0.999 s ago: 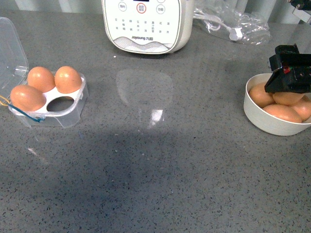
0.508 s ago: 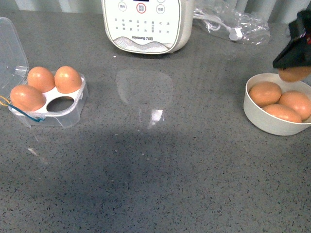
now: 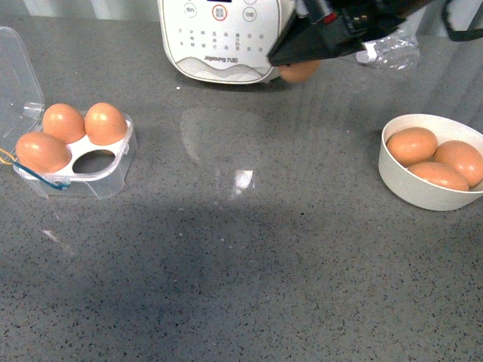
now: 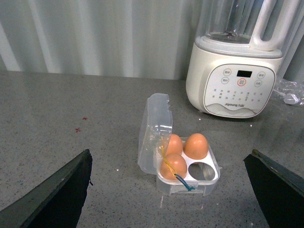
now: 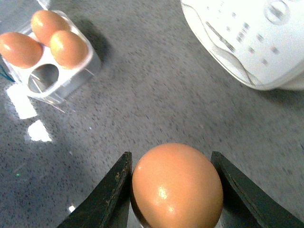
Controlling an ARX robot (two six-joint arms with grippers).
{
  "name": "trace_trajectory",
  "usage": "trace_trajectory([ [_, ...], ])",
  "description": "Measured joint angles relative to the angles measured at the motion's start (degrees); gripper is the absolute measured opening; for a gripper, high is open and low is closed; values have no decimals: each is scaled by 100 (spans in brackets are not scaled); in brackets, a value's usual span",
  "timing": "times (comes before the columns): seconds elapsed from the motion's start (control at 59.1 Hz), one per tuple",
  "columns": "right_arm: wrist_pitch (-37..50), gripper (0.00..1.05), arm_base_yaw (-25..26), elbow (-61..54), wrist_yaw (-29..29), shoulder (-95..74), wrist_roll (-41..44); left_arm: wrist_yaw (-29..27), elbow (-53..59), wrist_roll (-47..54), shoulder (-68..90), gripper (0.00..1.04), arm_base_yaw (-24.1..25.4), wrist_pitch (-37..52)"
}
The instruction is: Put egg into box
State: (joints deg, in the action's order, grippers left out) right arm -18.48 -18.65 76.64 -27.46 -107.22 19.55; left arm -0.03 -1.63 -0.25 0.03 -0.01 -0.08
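At upper centre the right gripper (image 3: 296, 66) clamps the egg (image 3: 302, 72) above the worktop (image 3: 249, 264), the left gripper (image 4: 169, 154) gapes empty, and the box (image 3: 113, 172) sits at left.

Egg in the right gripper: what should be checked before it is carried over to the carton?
1. Egg held between the fingers of the right gripper: ok.
2. Box has a free hole: ok, three filled, one empty.
3. Lid swung back off the tray: ok.
4. Clearance between the egg and the blender behind it: cannot tell.
5. Firmness of the grip: cannot tell.
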Motion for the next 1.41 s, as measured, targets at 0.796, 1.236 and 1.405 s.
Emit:
trace_trajectory([
  [0.796,-457,42,-1471,1718,-822,-1657,883,0,0,0,0,98,0,0],
  [1.236,-463,42,-1908,1904,-614,-2065,1115,0,0,0,0,98,0,0],
  [1.405,-452,42,-1915,2079,-518,-2218,1137,0,0,0,0,98,0,0],
])
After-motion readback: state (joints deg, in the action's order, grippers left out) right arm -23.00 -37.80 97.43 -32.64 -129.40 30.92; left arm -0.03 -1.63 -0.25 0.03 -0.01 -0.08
